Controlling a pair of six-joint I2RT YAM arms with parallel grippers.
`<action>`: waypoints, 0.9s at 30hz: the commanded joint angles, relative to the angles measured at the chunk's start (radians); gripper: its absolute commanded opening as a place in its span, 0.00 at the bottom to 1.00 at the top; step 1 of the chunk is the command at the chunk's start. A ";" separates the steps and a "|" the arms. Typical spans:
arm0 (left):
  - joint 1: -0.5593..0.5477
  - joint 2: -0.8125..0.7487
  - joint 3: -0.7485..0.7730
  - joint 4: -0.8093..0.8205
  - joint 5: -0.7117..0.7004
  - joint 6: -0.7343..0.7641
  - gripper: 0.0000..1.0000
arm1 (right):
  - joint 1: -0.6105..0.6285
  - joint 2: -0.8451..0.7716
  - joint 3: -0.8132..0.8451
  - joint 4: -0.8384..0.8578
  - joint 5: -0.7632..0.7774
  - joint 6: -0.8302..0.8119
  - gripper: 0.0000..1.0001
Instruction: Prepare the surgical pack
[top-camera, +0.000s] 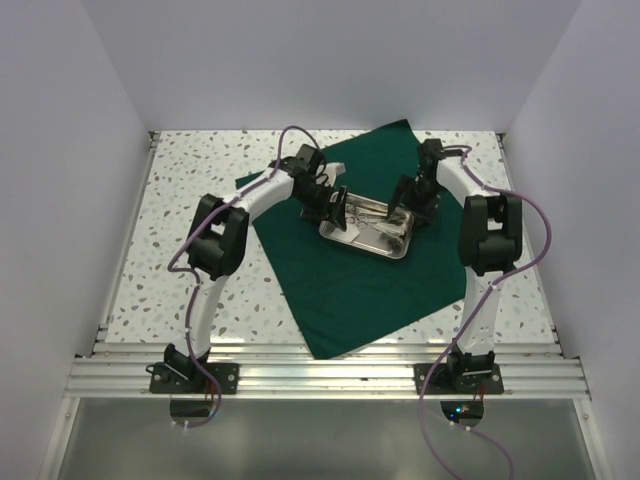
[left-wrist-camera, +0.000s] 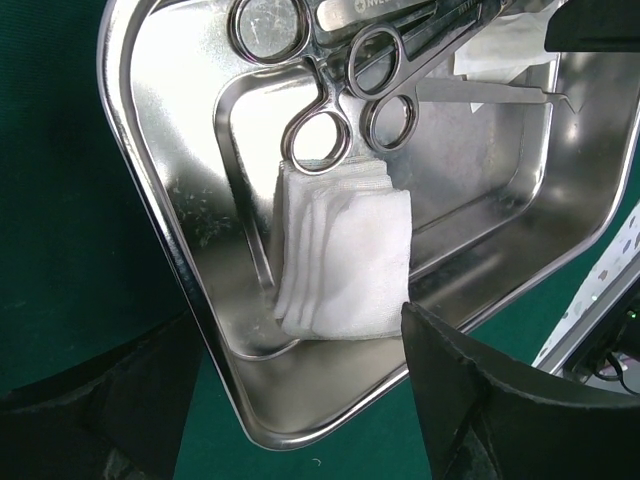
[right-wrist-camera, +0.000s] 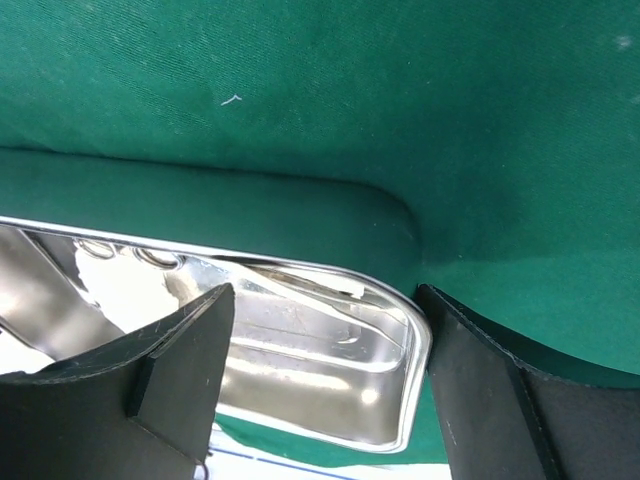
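We see the steel tray (top-camera: 370, 246) resting on the green drape (top-camera: 340, 295), which is spread cornerwise over the speckled bench (top-camera: 190, 180). Folded white gauze (left-wrist-camera: 345, 260) and ring-handled instruments (left-wrist-camera: 350, 95) lie inside the tray. Our left hand (left-wrist-camera: 300, 330) hovers at the tray's 9 o'clock end, released, with its fingers wide around the corner. Our right hand (right-wrist-camera: 325, 300) at 3 o'clock is likewise released, straddling the rim.

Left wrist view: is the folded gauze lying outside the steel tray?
No, the gauze sits inside the tray, right beside the scissors handles.
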 joint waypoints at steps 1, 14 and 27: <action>-0.008 -0.030 -0.001 0.024 0.031 0.005 0.83 | 0.014 -0.020 -0.014 0.021 -0.072 0.006 0.77; 0.122 -0.248 -0.122 0.121 -0.087 0.013 0.96 | -0.030 -0.132 0.009 -0.055 0.052 0.000 0.94; 0.176 -0.019 -0.039 -0.026 -0.368 -0.021 0.54 | -0.082 -0.160 -0.079 -0.036 0.316 -0.040 0.87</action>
